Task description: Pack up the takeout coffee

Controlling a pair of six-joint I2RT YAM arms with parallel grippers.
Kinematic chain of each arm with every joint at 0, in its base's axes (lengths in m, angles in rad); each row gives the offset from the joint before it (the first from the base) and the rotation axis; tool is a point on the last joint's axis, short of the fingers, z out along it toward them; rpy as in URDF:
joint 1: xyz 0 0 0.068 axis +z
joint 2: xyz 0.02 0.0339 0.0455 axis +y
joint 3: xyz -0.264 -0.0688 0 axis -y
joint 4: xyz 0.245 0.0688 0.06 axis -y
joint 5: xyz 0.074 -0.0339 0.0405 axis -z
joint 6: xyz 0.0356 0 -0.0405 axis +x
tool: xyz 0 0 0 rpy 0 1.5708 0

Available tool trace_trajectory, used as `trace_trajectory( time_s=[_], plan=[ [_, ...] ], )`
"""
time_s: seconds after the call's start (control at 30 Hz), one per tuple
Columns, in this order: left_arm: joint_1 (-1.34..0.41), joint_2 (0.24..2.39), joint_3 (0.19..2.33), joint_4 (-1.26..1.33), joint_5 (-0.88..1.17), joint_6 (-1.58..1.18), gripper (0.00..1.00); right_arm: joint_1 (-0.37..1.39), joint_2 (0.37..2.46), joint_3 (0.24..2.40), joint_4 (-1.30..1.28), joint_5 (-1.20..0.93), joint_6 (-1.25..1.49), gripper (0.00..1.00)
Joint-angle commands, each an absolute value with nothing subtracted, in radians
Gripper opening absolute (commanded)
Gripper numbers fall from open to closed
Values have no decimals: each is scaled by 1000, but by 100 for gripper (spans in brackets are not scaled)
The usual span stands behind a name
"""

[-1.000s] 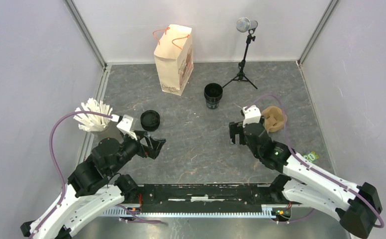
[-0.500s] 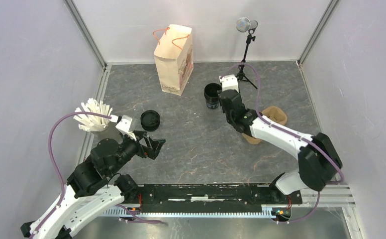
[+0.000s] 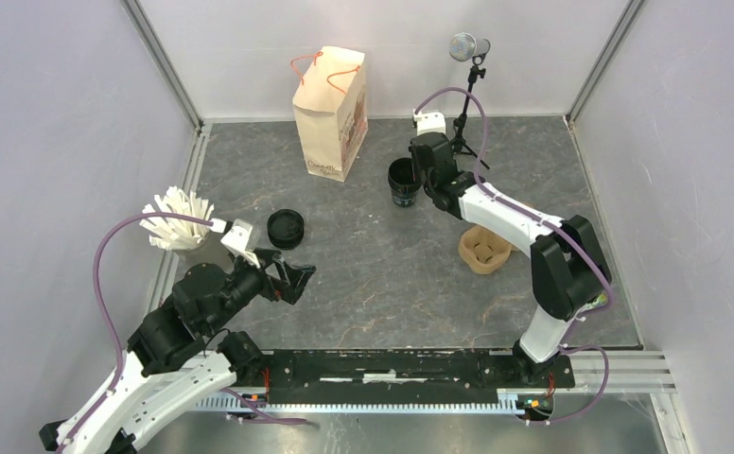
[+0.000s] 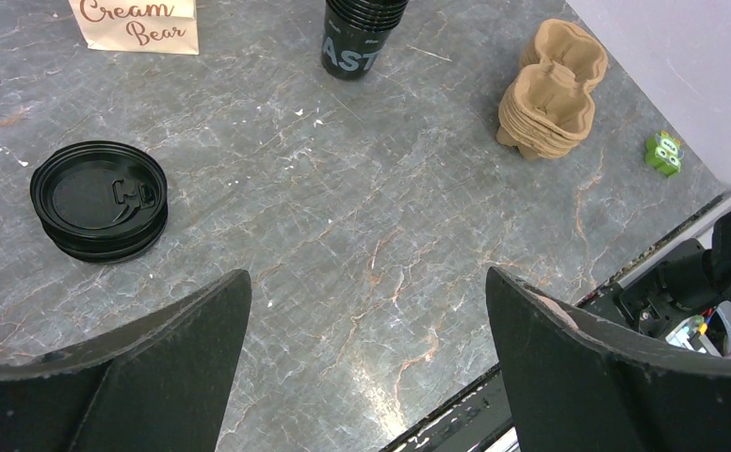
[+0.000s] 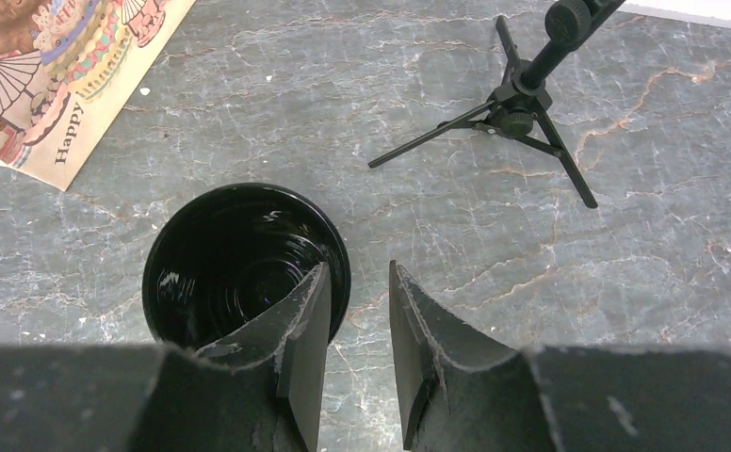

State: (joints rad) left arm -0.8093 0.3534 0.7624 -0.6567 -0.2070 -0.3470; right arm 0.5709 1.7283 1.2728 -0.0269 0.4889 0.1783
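Upper centre of the overhead view is where your right pincer (image 3: 414, 180) meets the stack of black cups (image 3: 402, 182), and the arm hides the near rim. From the right wrist you see one finger dipped inside the open top cup (image 5: 244, 259) and the other outside its wall. A sliver of worktop (image 5: 625, 235) shows between them, so you cannot tell whether the right pincer (image 5: 354, 273) has clamped on the rim. The cup's base is cut off by the fingers.

Your left pincer (image 4: 366, 282) is spread wide and holds nothing, low in the left-wrist view. The stack of black lids (image 4: 100, 200) lies at that frame's left, apart from the cups (image 4: 357, 38), whose side reads "AST", the rest cropped.

A stack of brown pulp carriers (image 4: 550, 94) sits at upper right, with a small green item (image 4: 664, 153) too tiny to identify. The paper bag (image 4: 136, 24), cut by the top edge, reads "Cream Bear". Its side (image 5: 60, 75) shows "Happy". A black tripod stand (image 5: 522, 104) is just beyond the cups. Left in the overhead view is a bundle of white sticks (image 3: 176, 219), hard to make out.
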Motion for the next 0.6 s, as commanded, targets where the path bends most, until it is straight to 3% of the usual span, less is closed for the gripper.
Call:
trace_trajectory(
  time_s=[0.0,0.43,0.57],
  plan=[
    [-810,361,765,-642,-197,-356,100,560,1755,1333,-35,464,163,35],
    [-810,368,763,-643,-200,-355,100,540,1807,1334,-34,417,154,29],
    [-811,370,763,-643,-200,-356,100,536,1803,1327,-32,431,159,21]
  ],
)
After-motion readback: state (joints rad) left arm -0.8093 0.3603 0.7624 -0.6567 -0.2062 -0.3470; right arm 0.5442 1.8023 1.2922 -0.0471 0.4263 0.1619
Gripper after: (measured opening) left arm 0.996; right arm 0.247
